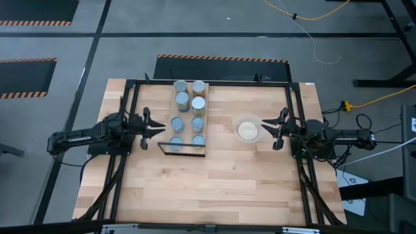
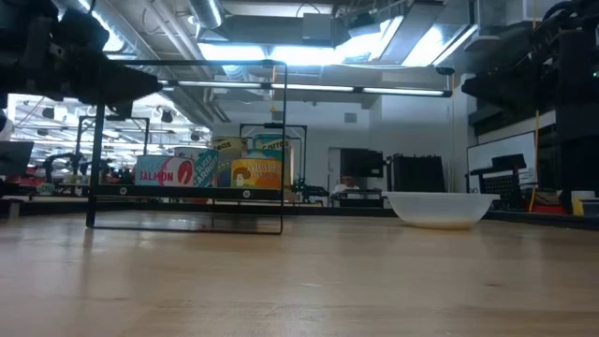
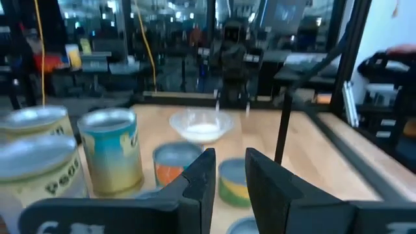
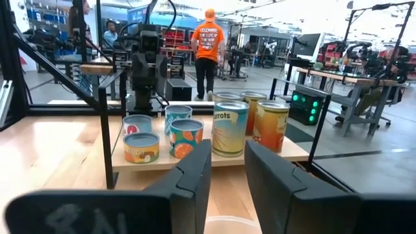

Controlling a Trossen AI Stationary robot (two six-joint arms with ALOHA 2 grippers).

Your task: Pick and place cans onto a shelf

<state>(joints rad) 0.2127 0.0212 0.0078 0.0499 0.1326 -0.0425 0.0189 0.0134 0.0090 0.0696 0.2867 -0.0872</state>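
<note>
Looks like we're basically done: all the cans [image 1: 189, 114] sit on the shelf [image 1: 184, 151] mid-worktop, left end effector [image 1: 159, 129] and right end effector [image 1: 265, 130] both released, empty, hovering beside.

bright ceiling strip lights glare in the low view; left wrist view blurred, dim.

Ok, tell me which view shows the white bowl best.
The high view: the bowl shows whole from above, with its beige contents, just beside the right pincer. The low view shows only its side. The left wrist view has it far off; the right wrist view shows just a rim sliver.
</note>
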